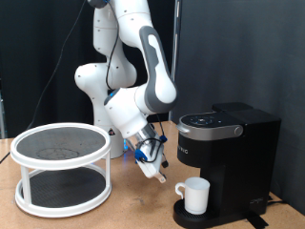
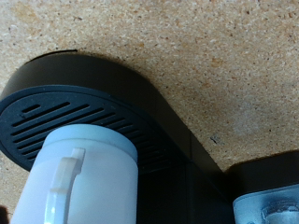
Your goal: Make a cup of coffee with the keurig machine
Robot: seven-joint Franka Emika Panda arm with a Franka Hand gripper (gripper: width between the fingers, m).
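The white mug (image 1: 195,195) stands upright on the round drip tray (image 1: 212,218) of the black keurig machine (image 1: 229,143), its handle towards the exterior view's left. The machine's lid is down. My gripper (image 1: 157,175) hangs tilted just to the exterior view's left of the mug, a little above the table, apart from the mug and empty. In the wrist view the mug (image 2: 79,182) sits on the slotted black tray (image 2: 84,107), and one dark fingertip (image 2: 266,205) shows at the frame's corner, far from the middle, so the jaws stand open.
A white two-tier round rack (image 1: 62,167) with dark mesh shelves stands on the wooden table (image 1: 133,205) at the exterior view's left. Black curtains hang behind. The arm's base stands behind the rack and machine.
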